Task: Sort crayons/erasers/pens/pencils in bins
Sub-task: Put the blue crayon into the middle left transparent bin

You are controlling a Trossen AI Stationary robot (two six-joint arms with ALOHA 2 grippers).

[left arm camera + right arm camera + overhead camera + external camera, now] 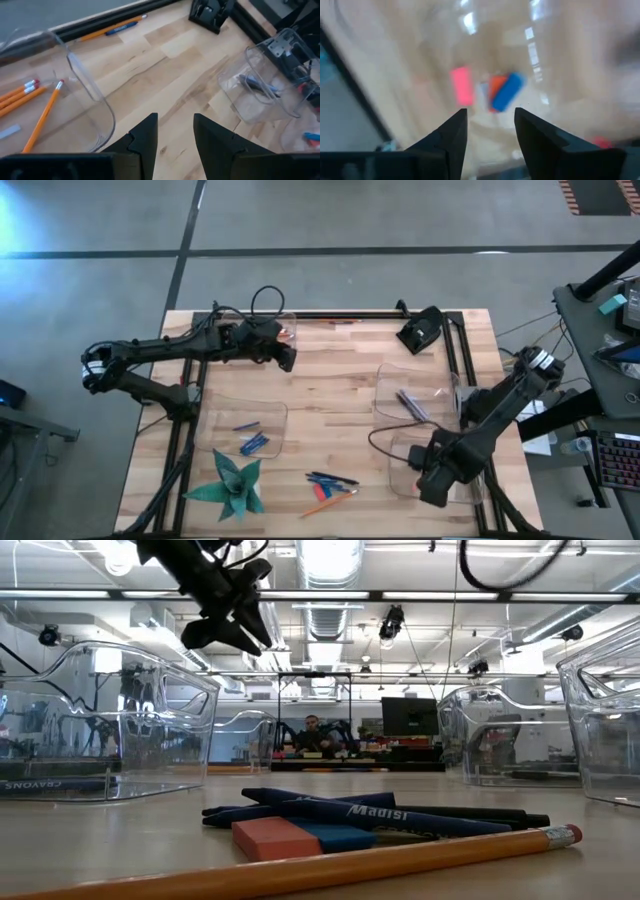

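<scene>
Green leafy plant [232, 484] near the table's front-left; black bracket [420, 330], perhaps a mount, far edge.

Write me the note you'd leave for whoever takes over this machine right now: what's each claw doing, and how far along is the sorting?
Left claw: open, empty, hanging by the far-left bin, which holds pencils.
Right claw: open, empty, over the near-right bin, with pink, red and blue erasers below it.
Done: blue crayons in the near-left bin; dark pens in the far-right bin.
Left: a pile at the table's near edge: pens, erasers, one pencil. One more pencil lies at the far edge.
</scene>
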